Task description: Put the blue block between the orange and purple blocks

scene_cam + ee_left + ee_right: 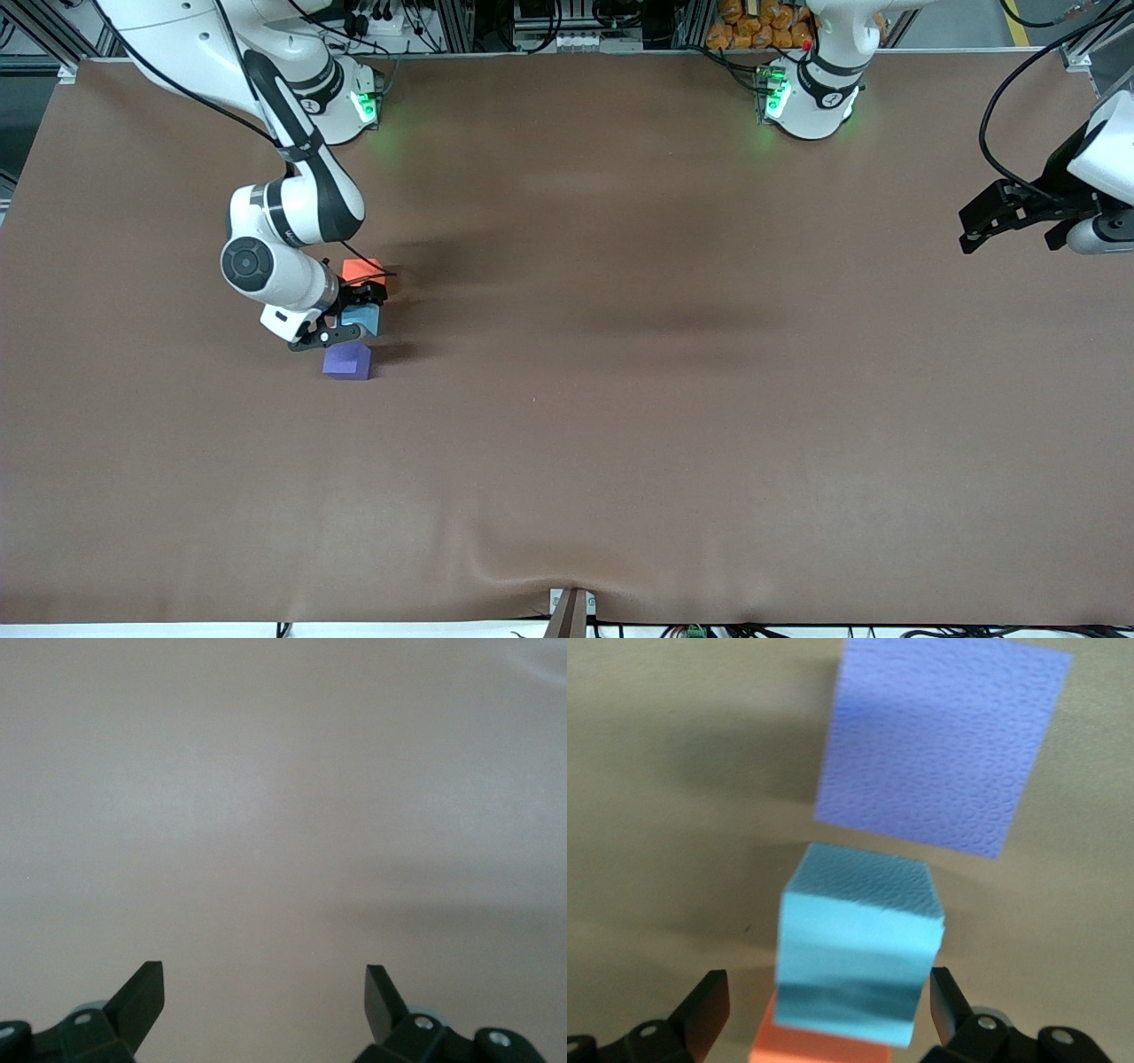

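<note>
On the brown desk point(620, 399) we've got the two arms first. The right arm reaches down toward its own end of the desk, and the right end effector point(352, 310) sits low around the blue block point(363, 319). In the right wrist view the fingers point(709, 1005) stand wide on either side of the blue block point(859, 948) with gaps showing on both sides, so it's spread apart and not gripping anything.

The left arm waits over its own end of the desk. The left end effector point(1005, 217) hangs in the air there, and its wrist view shows the fingers point(146, 997) wide apart with nothing but bare desk between them.

Then the three cubes, all the same size, in a tight row. The orange block point(363, 268) is farthest from the front camera, the purple block point(347, 361) is nearest, and the blue block sits between them, just beside each.
</note>
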`<action>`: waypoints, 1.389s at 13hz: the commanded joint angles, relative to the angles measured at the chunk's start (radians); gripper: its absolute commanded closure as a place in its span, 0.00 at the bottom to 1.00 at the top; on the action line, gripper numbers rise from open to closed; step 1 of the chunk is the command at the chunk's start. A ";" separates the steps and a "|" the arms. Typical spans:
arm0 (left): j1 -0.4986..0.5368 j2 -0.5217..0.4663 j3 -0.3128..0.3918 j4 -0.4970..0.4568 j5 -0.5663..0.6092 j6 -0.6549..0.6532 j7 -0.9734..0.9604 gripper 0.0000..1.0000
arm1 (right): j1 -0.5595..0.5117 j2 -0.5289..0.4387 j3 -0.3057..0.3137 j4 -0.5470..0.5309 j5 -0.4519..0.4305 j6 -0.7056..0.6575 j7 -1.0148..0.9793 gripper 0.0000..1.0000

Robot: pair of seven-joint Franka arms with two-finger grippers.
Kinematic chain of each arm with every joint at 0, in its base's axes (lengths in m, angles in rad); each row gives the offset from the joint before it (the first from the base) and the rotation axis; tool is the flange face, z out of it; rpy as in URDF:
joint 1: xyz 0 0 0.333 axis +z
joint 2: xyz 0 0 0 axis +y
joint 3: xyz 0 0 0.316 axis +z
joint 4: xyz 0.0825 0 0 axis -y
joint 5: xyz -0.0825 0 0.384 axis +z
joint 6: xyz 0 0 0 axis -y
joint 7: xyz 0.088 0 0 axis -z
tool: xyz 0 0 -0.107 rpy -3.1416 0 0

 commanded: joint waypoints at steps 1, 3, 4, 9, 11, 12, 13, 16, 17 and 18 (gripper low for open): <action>0.011 -0.017 -0.003 -0.004 -0.022 -0.001 0.023 0.00 | 0.007 -0.034 0.004 0.168 0.014 -0.257 -0.007 0.00; 0.011 -0.017 -0.002 -0.004 -0.022 -0.001 0.023 0.00 | 0.007 -0.042 0.004 0.293 0.012 -0.406 -0.007 0.00; 0.011 -0.017 -0.002 -0.004 -0.022 -0.001 0.023 0.00 | 0.001 -0.044 0.002 0.366 0.012 -0.472 -0.005 0.00; 0.013 -0.022 0.004 -0.004 -0.020 -0.015 0.025 0.00 | -0.077 0.019 -0.002 0.802 0.000 -0.740 -0.043 0.00; 0.013 -0.022 0.006 -0.005 -0.020 -0.024 0.023 0.00 | -0.119 0.018 -0.005 0.859 0.005 -0.743 -0.044 0.00; 0.013 -0.022 0.007 -0.005 -0.020 -0.027 0.023 0.00 | -0.130 0.016 -0.007 0.902 0.003 -0.741 -0.040 0.00; 0.013 -0.020 0.006 -0.005 -0.020 -0.027 0.023 0.00 | -0.137 0.016 -0.010 0.972 -0.001 -0.762 -0.039 0.00; -0.046 -0.020 0.030 -0.010 -0.020 -0.027 0.012 0.00 | -0.142 -0.018 -0.012 1.062 -0.003 -0.836 -0.036 0.00; -0.079 -0.022 0.061 -0.021 -0.020 -0.029 0.009 0.00 | -0.150 -0.021 -0.013 1.104 -0.009 -0.850 -0.034 0.00; -0.118 -0.023 0.087 -0.031 -0.020 -0.041 0.000 0.00 | -0.171 -0.037 -0.012 1.112 -0.023 -0.883 -0.036 0.00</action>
